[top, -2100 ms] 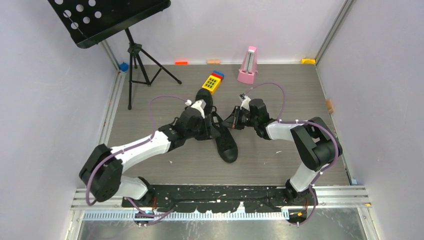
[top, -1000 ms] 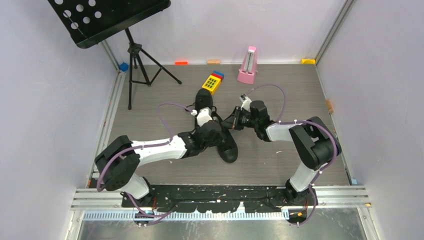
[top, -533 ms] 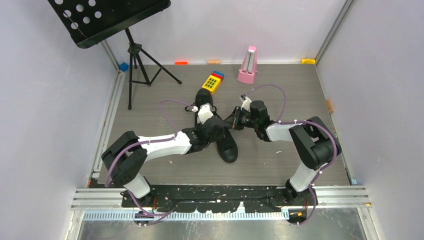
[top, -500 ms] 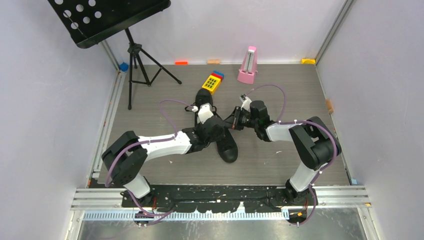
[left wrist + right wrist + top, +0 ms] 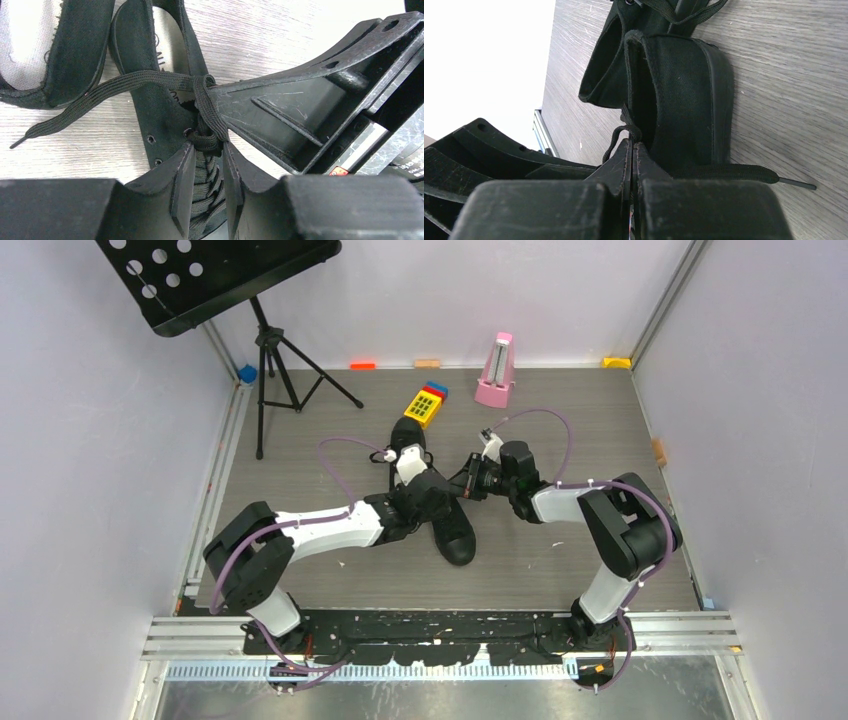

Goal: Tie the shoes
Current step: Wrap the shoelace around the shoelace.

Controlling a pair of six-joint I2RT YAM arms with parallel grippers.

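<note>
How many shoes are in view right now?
2. One shoe sits mid-frame in the left wrist view; the other shoe lies beside it, at upper left. No more visible.

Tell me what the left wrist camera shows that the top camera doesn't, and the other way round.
Only the left wrist view: the left gripper closing around the lace knot, the right gripper pinching a lace at its tip, a loose lace strand trailing onto the table, and grey insoles. Only the top view: the music stand, pink metronome, yellow keypad toy and both whole arms. Both: the black shoes with the two grippers meeting over them.
</note>
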